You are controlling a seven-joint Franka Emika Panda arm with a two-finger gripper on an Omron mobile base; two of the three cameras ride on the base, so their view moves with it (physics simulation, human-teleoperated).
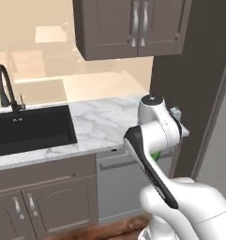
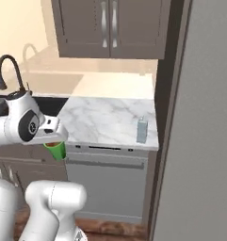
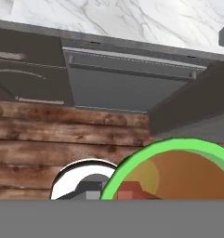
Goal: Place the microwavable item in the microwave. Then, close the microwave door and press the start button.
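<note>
The claw (image 2: pixel 55 141) is closed on the green cup (image 2: pixel 56 150). In the right base view it sits at the left middle of the frame, under the white hand, and the cup hangs just below it, in front of the counter edge and off the counter. In the hand view the cup (image 3: pixel 178 172) fills the lower right, with its green rim and brown liquid seen from above; the fingertips themselves show at the bottom, one on each side of the cup's left wall. In the left base view only a small piece of green (image 1: pixel 155 155) shows behind the forearm, right of centre.

Around the cup, the marble counter (image 2: pixel 105 120) lies behind it. A grey block (image 2: pixel 141 130) stands near the right end of the counter, well apart from the cup. The dishwasher front (image 2: pixel 108 181) is below the counter, and the wood floor (image 3: pixel 62 135) is under the hand. The black sink (image 1: pixel 30 129) and tap (image 1: pixel 4 89) are at the left of the left base view, with wall cabinets (image 1: pixel 133 26) above.

The microwave cannot be seen here, so I judge the step in hand is carrying the cup to it. To do it well, the hand should keep the cup upright so the liquid does not spill, move slowly, and keep the grip firm while the base turns or drives.
</note>
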